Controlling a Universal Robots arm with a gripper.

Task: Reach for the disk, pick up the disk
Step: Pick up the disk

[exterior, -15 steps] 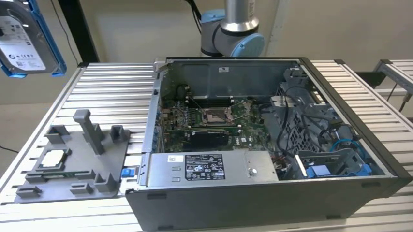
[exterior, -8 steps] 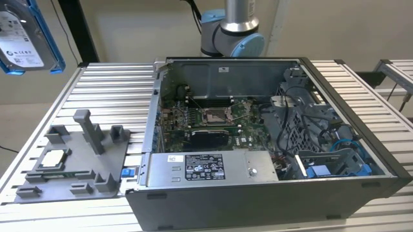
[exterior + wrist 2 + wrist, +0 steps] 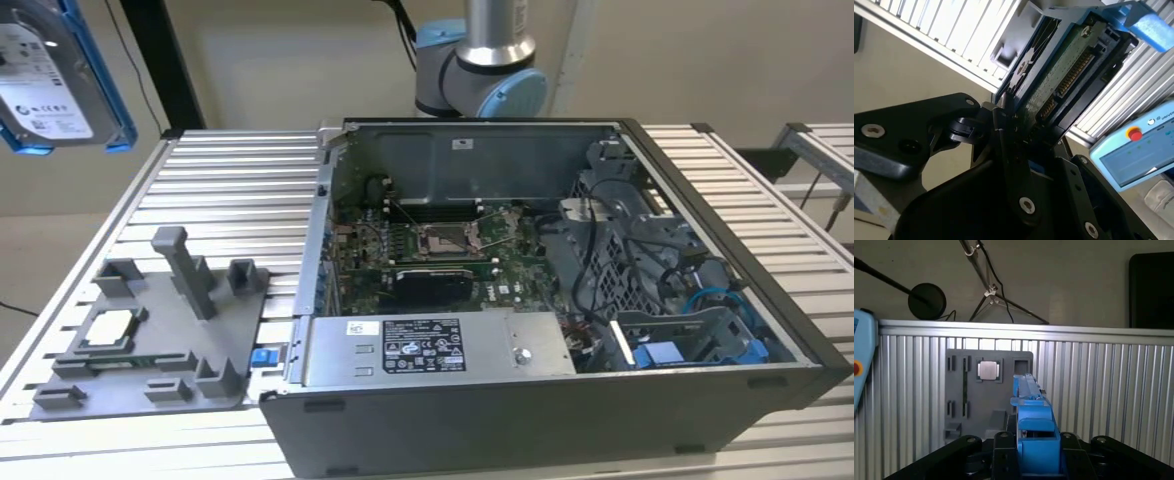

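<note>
The disk (image 3: pixel 47 75), silver with a white label and blue side rails, hangs high in the air at the exterior view's far left, well above the table. In the second wrist view its green circuit-board underside (image 3: pixel 1064 70) runs out from the black fingers (image 3: pixel 1004 135) of my gripper (image 3: pixel 1014 125), which is shut on it. In the first wrist view the disk's blue rail (image 3: pixel 1029 405) stands edge-on between the two finger bases of the gripper (image 3: pixel 1036 445), above the grey fixture plate.
An open computer case (image 3: pixel 534 420) fills the middle of the slatted aluminium table (image 3: pixel 227 170). A grey fixture plate (image 3: pixel 147 330) with upright posts holds a small square silver chip (image 3: pixel 107 330). The arm's base (image 3: pixel 481 70) stands behind the case. A pendant with a red button (image 3: pixel 1139 150) lies nearby.
</note>
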